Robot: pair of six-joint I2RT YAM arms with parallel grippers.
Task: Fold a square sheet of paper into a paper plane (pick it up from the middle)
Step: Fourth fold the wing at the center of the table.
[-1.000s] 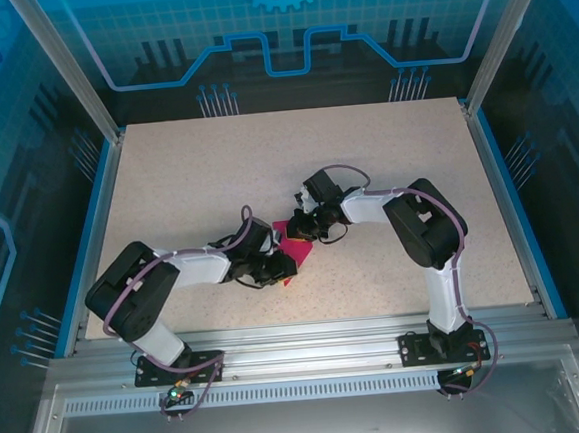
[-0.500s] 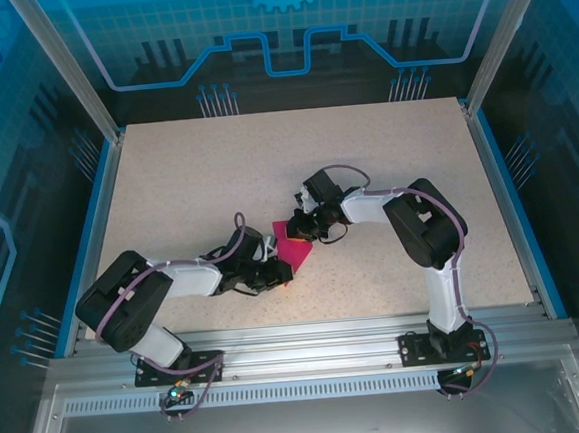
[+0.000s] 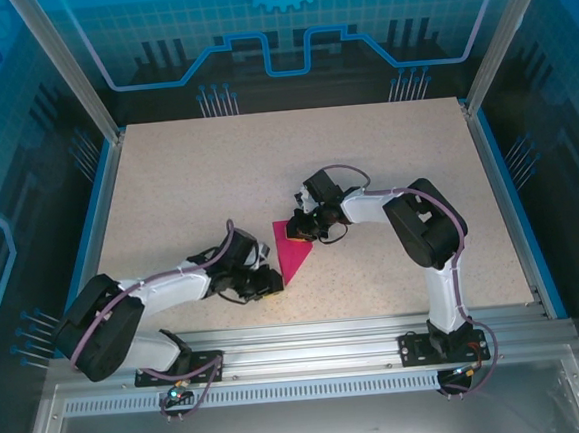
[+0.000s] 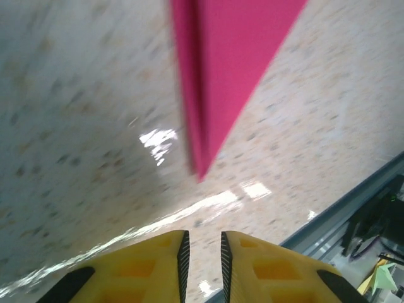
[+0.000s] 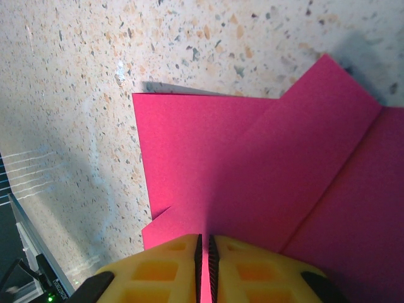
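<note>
Pink paper (image 3: 295, 255) folded into a narrow pointed wedge, flat on table (image 3: 385, 159) near centre, tip toward the near edge. Right claw (image 5: 203, 240) resting on its far end, pads slightly apart, nothing pinched between them. Left claw (image 4: 202, 238) just off the tip, jaws slightly apart, empty, clear of the sheet.
</note>
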